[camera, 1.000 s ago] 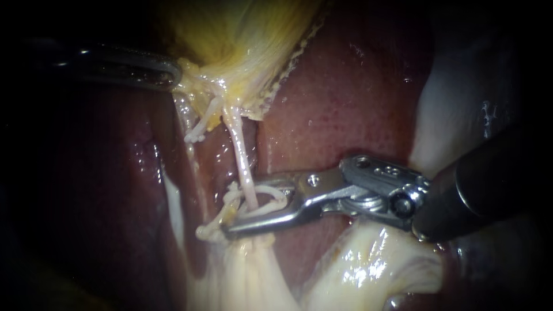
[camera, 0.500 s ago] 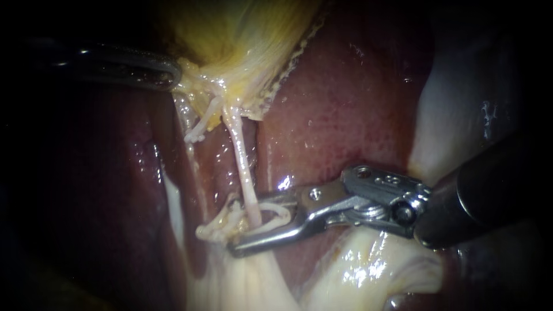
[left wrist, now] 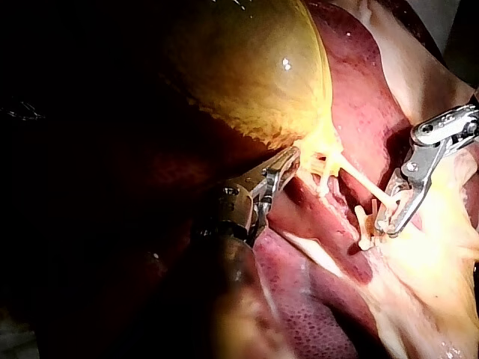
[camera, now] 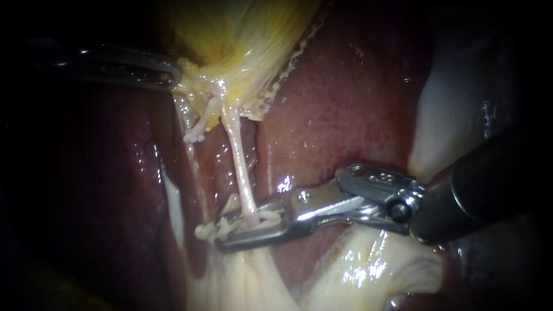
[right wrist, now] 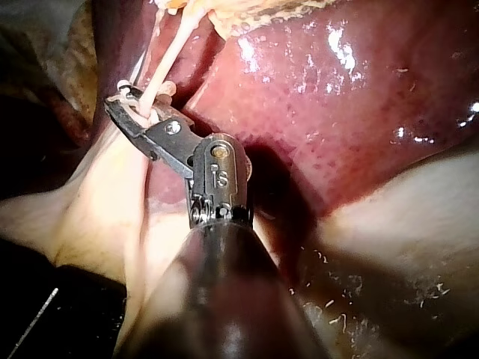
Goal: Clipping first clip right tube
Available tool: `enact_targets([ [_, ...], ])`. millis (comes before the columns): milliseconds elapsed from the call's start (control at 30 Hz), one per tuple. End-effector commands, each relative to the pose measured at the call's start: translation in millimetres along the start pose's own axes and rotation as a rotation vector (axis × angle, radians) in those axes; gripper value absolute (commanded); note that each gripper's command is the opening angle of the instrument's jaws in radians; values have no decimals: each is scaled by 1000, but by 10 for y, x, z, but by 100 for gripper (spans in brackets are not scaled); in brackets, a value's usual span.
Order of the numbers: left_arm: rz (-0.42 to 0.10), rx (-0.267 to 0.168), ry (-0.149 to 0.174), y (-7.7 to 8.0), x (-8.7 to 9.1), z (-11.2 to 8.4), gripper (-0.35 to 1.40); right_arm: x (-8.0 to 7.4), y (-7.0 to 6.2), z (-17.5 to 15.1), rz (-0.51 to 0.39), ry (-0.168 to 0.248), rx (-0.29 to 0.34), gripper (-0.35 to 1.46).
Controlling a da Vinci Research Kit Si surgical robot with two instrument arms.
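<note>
The right instrument (camera: 223, 233) has closed its jaws. A second ago they stood apart, with the right tube (camera: 241, 167) running down through the gap between them. Now both jaws press on that tube from above and below. The pale clip (camera: 268, 217) between them, an open loop before, is squeezed flat. The jaw tips have also slid slightly further left across the tissue.

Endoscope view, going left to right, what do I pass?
Left instrument → right tube → right instrument's shaft. Gallbladder and liver span too widely to place.
</note>
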Motion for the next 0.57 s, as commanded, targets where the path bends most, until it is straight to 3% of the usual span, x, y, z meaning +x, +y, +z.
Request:
enact_targets([
  [33,0,0,0,0,0,0,-35,0,0,-1,0,0,0,-30],
  [200,0,0,0,0,0,0,-35,0,0,-1,47,-8,6,-35],
  [567,0,0,0,0,0,0,-35,0,2,-2,52,-13,11,-35],
])
